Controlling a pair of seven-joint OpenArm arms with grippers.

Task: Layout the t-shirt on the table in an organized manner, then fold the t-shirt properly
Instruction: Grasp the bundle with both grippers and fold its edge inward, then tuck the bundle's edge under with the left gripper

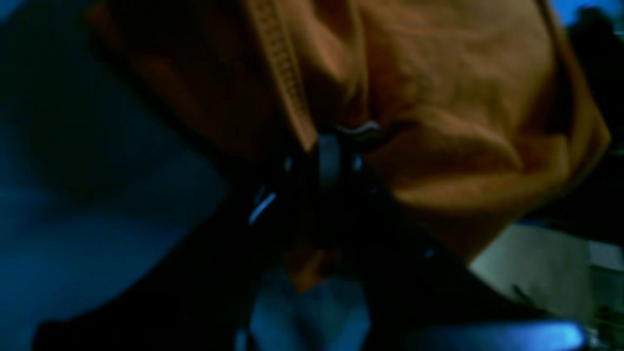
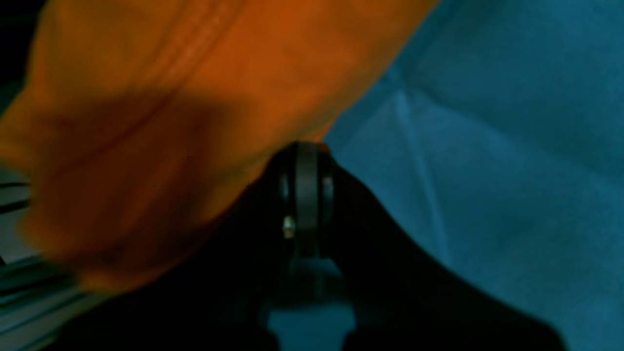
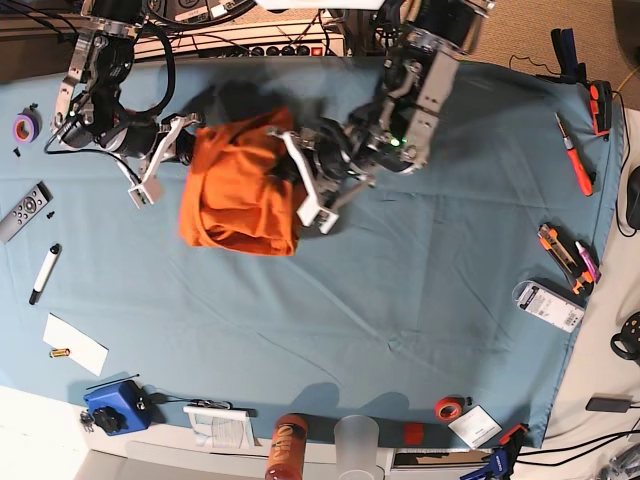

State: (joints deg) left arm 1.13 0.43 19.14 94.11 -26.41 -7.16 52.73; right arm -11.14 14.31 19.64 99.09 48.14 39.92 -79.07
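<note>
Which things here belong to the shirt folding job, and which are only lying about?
Belong to the job:
- t-shirt, held up between both arms
- table
- left gripper, shut on the shirt
- right gripper, shut on the shirt

Lying about:
- remote
- marker
- purple tape roll
- red screwdriver
- red tape roll
- clear cup

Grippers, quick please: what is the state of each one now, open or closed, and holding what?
Left gripper: closed on the t-shirt, pinching its cloth.
Right gripper: closed on the t-shirt's edge, above the table.
</note>
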